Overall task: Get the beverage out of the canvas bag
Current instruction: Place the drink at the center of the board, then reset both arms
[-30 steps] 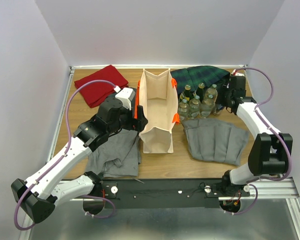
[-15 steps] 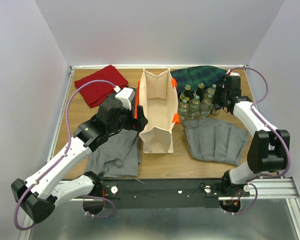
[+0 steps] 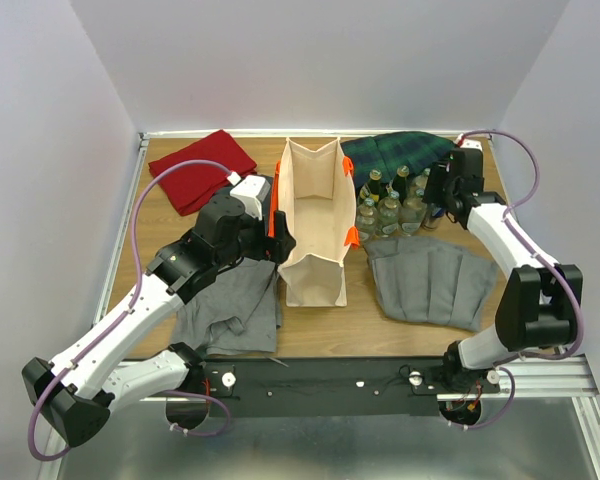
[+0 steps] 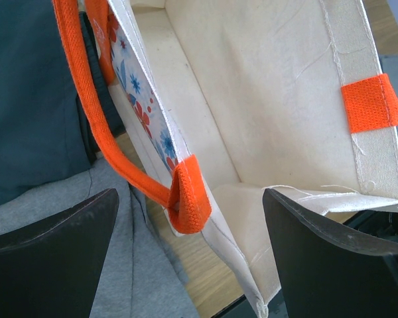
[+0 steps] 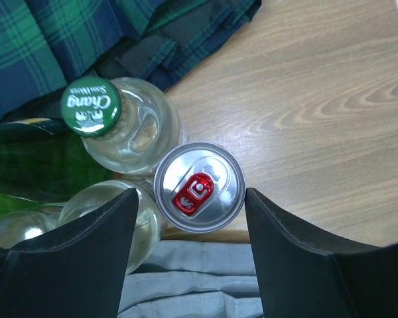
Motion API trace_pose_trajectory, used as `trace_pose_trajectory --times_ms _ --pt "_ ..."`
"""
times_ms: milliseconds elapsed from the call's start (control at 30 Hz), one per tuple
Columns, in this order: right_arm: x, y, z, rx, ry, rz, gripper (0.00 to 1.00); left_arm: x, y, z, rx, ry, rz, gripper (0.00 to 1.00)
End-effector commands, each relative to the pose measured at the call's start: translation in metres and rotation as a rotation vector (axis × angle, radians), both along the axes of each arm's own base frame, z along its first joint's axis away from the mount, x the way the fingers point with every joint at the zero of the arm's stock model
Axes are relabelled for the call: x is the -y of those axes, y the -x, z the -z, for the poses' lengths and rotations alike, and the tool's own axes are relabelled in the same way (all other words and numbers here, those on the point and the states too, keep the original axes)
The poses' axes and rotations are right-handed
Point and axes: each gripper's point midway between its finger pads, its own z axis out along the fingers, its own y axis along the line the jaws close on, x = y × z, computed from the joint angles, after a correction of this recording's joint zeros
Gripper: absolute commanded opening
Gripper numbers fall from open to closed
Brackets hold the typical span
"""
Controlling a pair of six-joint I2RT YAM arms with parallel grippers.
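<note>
**My right fingers let go of the can**

My right gripper (image 5: 200, 255) now stands open above the can (image 5: 199, 187); a second ago its jaws were narrower. The can stands upright on the table (image 5: 318, 99), right of the canvas bag (image 3: 313, 222), touching the group of bottles (image 3: 388, 208). So I judge this beverage is out and set down. My left gripper (image 4: 189, 255) stays wide open at the bag's left rim, holding nothing.
</note>
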Motion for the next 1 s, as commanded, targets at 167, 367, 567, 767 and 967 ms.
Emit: trace_pose_trajectory --times_ms 167,367,567,767,967 --pt "0.0 -0.007 -0.048 0.106 -0.008 0.022 0.77 -0.008 0.002 -0.002 0.008 -0.004 -0.029 0.99" --pt "0.01 0.008 -0.089 0.174 0.009 0.076 0.92 -0.011 0.0 -0.018 0.011 -0.014 -0.045 0.99" --pt "0.013 0.031 -0.136 0.258 -0.002 0.087 1.0 -0.015 -0.001 -0.035 0.029 -0.013 -0.068 0.99" --pt "0.001 0.059 -0.151 0.275 -0.078 0.048 1.0 -0.027 0.005 -0.062 0.104 0.041 -0.095 0.99" --pt "-0.034 0.091 -0.136 0.257 -0.217 -0.094 1.0 -0.058 0.0 -0.052 0.136 -0.076 -0.208 0.99"
